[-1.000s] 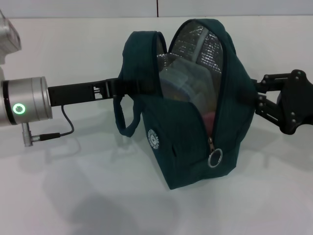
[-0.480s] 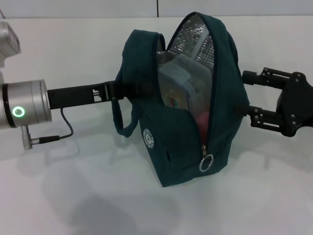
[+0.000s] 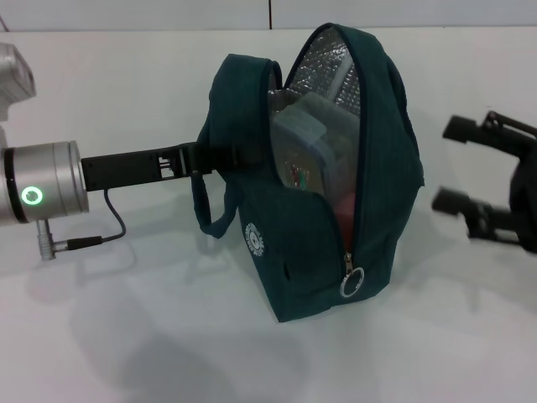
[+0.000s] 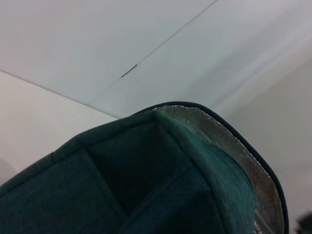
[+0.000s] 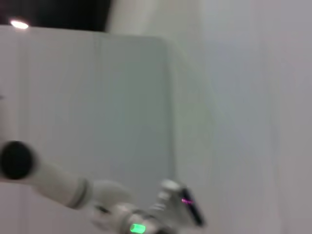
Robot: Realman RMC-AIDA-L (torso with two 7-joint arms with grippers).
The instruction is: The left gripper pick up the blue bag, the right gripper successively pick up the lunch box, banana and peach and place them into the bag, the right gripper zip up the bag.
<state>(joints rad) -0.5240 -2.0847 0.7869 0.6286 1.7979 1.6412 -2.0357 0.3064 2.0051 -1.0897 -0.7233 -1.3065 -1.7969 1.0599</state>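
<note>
The blue bag [image 3: 319,252] stands upright in the middle of the head view, its zip open down to the ring pull [image 3: 352,283]. Silver lining shows at the mouth. Inside, the lunch box [image 3: 306,134] leans on end, and the pink peach [image 3: 340,210] shows low in the opening. The banana is hidden. My left gripper [image 3: 205,155] reaches in from the left and is shut on the bag's left side by the handle. In the left wrist view the bag's fabric [image 4: 122,185] fills the lower half of the frame. My right gripper [image 3: 449,164] hangs open to the right of the bag, apart from it.
The white table [image 3: 126,336] runs all around the bag. The bag's loose handle [image 3: 210,214] hangs down on its left side. The right wrist view catches my left arm [image 5: 139,226] with its green light against a pale wall.
My right gripper has let go of the bag's right side and pulled away to the right. The bag has shifted slightly left and settled lower.
</note>
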